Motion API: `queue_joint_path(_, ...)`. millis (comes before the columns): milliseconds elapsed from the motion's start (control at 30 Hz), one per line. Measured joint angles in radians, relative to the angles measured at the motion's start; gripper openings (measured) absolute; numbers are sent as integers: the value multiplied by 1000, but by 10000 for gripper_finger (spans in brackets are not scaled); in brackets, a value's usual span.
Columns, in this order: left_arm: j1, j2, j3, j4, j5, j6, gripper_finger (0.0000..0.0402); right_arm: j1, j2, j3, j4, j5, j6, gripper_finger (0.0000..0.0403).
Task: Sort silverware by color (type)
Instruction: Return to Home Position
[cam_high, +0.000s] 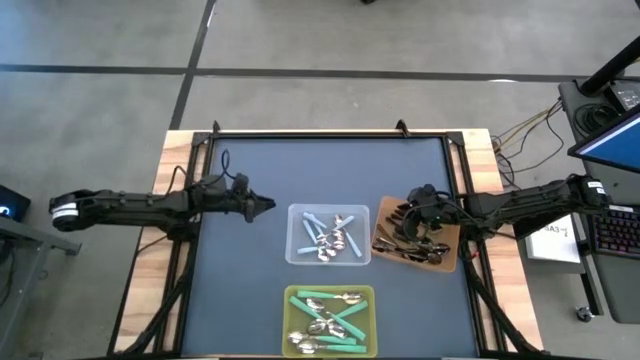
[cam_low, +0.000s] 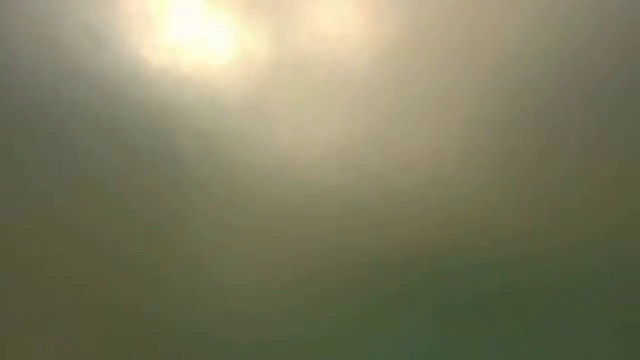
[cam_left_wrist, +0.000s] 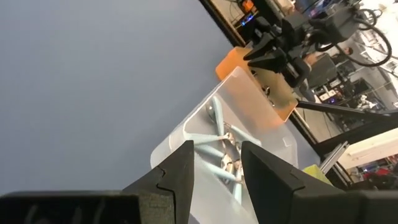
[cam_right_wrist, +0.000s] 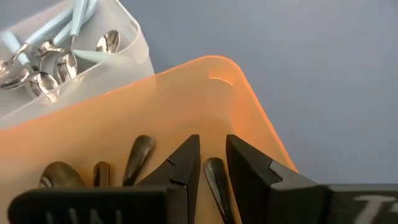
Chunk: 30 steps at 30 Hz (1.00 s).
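Light-blue-handled spoons (cam_high: 330, 236) lie in a clear bin (cam_high: 294, 256) at the table's middle. Dark spoons (cam_high: 418, 247) lie in a brown bin (cam_high: 452, 262) to its right. Teal-handled spoons (cam_high: 332, 318) lie in a yellow-green bin (cam_high: 291, 328) near the front edge. My left gripper (cam_high: 268, 206) hovers open left of the clear bin, pointing at it (cam_left_wrist: 216, 146). My right gripper (cam_high: 408, 207) hangs over the brown bin's far end, slightly open (cam_right_wrist: 212, 138), above a dark spoon (cam_right_wrist: 215, 177) lying in the bin. The low view shows only a blur.
The dark mat (cam_high: 250, 290) is bare to the left of the bins and along the far side. A raised frame (cam_high: 330, 133) edges the mat. A keyboard and screen (cam_high: 615, 215) stand beyond the table's right side.
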Motion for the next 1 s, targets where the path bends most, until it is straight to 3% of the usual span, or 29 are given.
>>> queue_joint_path(567,0,7,0,-7,52,30,115,0,1,0,-1,0,0,70)
queue_joint_path(767,0,-10,0,-134,59,31,115,0,1,0,-1,1,0,70)
queue_joint_path(1000,26,-108,0,-279,140,54,115,0,1,0,0,1,0,70)
